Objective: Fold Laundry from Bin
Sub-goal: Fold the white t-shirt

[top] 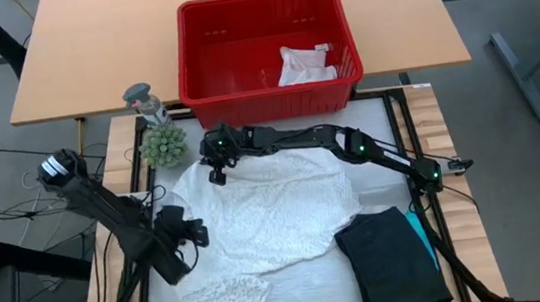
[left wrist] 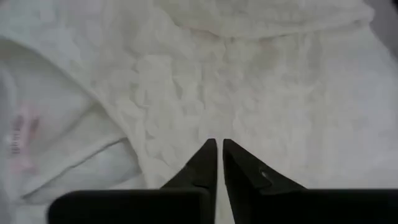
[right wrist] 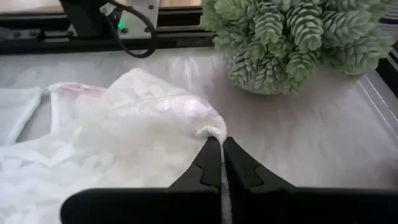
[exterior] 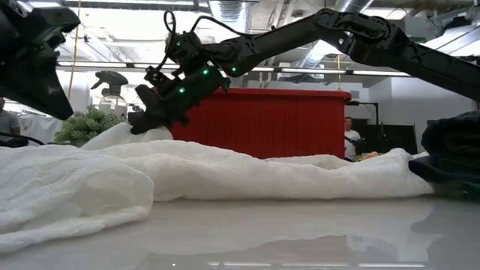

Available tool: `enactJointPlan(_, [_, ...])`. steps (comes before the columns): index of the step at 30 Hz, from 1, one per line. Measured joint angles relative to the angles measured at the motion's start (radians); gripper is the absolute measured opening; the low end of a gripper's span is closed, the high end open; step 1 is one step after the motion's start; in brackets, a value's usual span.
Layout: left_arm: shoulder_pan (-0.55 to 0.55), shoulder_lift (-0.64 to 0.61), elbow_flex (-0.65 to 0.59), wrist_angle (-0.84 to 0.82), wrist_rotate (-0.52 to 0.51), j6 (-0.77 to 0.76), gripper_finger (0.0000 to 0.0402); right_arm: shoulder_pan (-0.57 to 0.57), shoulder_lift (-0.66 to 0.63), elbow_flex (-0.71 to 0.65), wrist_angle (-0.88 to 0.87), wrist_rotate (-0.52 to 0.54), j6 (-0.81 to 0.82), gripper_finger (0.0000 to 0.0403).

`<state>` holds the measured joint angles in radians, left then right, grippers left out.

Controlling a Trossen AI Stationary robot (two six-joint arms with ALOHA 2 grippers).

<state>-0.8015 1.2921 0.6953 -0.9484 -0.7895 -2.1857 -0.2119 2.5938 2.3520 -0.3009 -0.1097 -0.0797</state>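
The white lacy top point(top: 267, 217) lies spread on the table, in front of the red bin point(top: 205, 85). The right gripper point(right wrist: 221, 144) pinches its far edge (seen only in the wrist view). The left gripper point(left wrist: 219, 146) hovers clenched above the lace, holding nothing.

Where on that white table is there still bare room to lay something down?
Free: the near strip between the white lacy top and the black garment, and the far right corner by the bin. Crowded: the far left, with the plant, and where the right gripper pinches the top.
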Motion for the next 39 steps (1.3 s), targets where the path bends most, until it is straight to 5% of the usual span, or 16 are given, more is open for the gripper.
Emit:
enactJointPlan(8, [0.007,-0.383,-0.193,-0.003,-0.001,-0.006,0.0129,-0.013,0.000,0.000,-0.020,-0.040,-0.026,0.0021])
enactJointPlan(13, [0.007,-0.493,-0.322,0.058,0.032,-0.070,0.0183,-0.014,0.000,0.000,-0.022,-0.046,-0.026,0.0021])
enactJointPlan(20, [0.044,-0.485,-0.371,0.130,0.066,-0.109,0.0196,-0.013,0.000,0.000,-0.021,-0.047,-0.026,0.0021])
enactJointPlan(39, [0.244,-0.311,-0.371,0.383,0.128,0.082,0.0172,-0.014,0.000,0.000,-0.020,-0.047,-0.026,0.0021])
